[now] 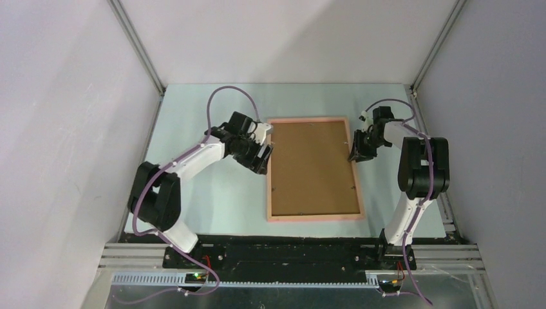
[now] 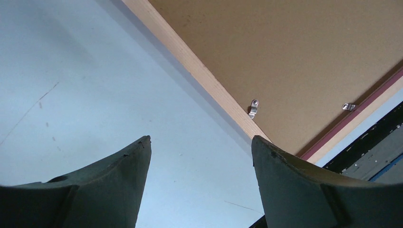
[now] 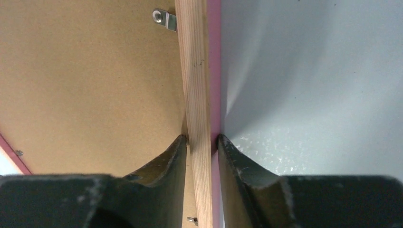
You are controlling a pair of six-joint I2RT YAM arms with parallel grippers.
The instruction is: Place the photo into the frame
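The pink frame (image 1: 315,217) lies back side up in the middle of the table, with the brown backing board (image 1: 312,167) set inside it. The photo is not in view. My left gripper (image 1: 263,158) is open and empty, low over the table just left of the frame's left rail (image 2: 199,71). My right gripper (image 1: 355,153) is shut on the frame's right rail (image 3: 194,71), one finger on the board side and one on the outer pink side. In the left wrist view the gripper (image 2: 201,140) has bare table between its fingers. In the right wrist view the gripper (image 3: 202,138) holds the wooden rail.
Small metal tabs (image 2: 254,108) hold the backing board (image 2: 285,47) at the rail's inner edge; another tab (image 3: 164,19) shows by the right rail. Grey walls with aluminium posts close in the pale table (image 1: 206,193) on three sides.
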